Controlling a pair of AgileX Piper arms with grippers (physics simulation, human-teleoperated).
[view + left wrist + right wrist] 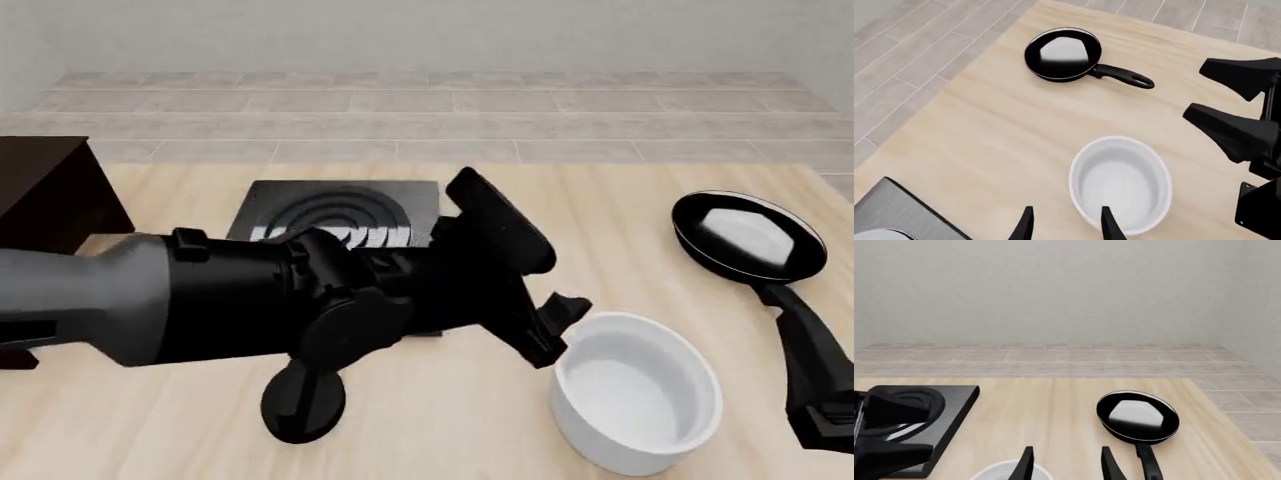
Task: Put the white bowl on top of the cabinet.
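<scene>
In the left wrist view, the left end effector [1063, 225] shows two dark fingertips spread apart, one outside the white bowl [1121, 185] and the other over its near rim, so the wall sits between them without any visible clamping; the end effector is released. The bowl stands upright on the pale wooden bench [987, 130], and beyond it lies the black frying pan [1064, 54] with a white glare in its base and its handle pointing toward the side where black parts of the other arm [1241, 125] cross the picture. A corner of the stove plate [894, 215] shows at the edge. In the front view, the left arm [267, 310] reaches in from the left across the middle, its bulk hiding most of the stove plate [334, 210], whose silver rings show behind it; its end effector [554, 335] sits just at the left rim of the white bowl [638, 405], which rests on the bench near the front right. The frying pan [747, 238] lies farther right and back, well apart from the bowl. The cabinet [47, 195], dark brown, stands at the far left of the bench [601, 200], well away from the bowl, its top bare. A piece of the right arm [821, 380] shows at the right edge. In the right wrist view, the right end effector [1063, 465] has its fingertips parted with nothing between them, released, above the bench; a sliver of the bowl's rim [1011, 472] shows below them, the frying pan [1137, 416] lies just ahead, and the stove plate [954, 405] is off to one side.
</scene>
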